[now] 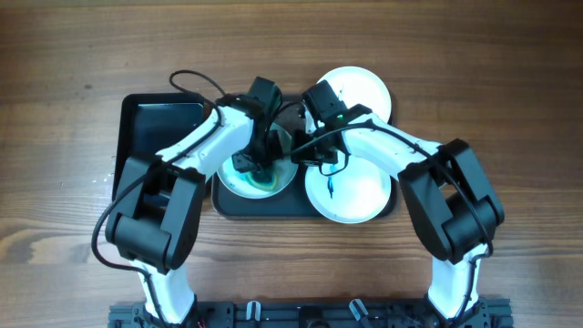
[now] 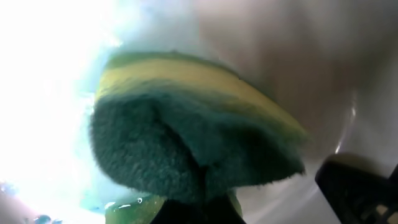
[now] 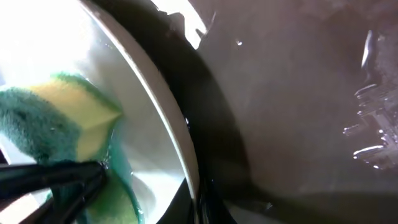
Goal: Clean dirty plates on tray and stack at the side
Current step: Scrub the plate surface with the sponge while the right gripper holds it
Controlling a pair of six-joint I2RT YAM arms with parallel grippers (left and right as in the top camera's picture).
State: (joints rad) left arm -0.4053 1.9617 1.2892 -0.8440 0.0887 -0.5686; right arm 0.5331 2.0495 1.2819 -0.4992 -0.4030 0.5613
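A white plate (image 1: 273, 182) with blue-green smears lies on the left half of the large dark tray (image 1: 264, 208). My left gripper (image 1: 248, 164) is shut on a green and yellow sponge (image 2: 186, 137) and presses it onto this plate. My right gripper (image 1: 305, 150) is shut on the plate's right rim (image 3: 168, 112). In the right wrist view the sponge (image 3: 56, 118) sits in teal liquid. A second white plate (image 1: 360, 196) lies on the tray's right half. A third (image 1: 364, 87) lies at the tray's back right edge.
A smaller black tray (image 1: 164, 118) adjoins the large tray on the left, partly under my left arm. The large tray's surface (image 3: 298, 112) looks wet. Bare wooden table surrounds both trays.
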